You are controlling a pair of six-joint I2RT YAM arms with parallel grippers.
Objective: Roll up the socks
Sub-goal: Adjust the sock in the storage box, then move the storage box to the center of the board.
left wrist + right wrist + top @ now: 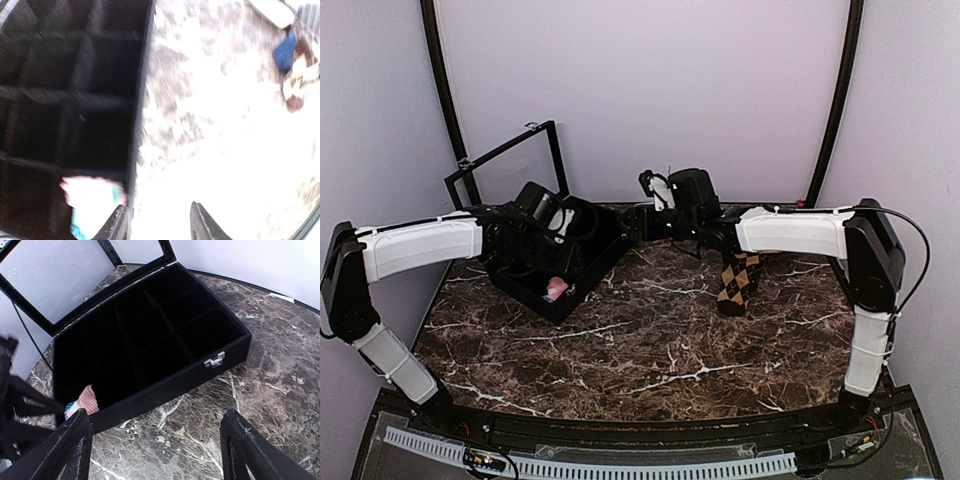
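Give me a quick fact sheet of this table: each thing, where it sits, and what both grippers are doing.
table: dark marble, white veins
box: black, divided into compartments, on the table's left side
lid: propped open
pink sock: bundled, in a near corner compartment
argyle sock: on the table under the right arm, outside the box
left gripper: open, empty, over the box's edge
right gripper: open, empty, facing the box

White links (420,248), black joints (875,250) (cabled), black fingers (246,447)
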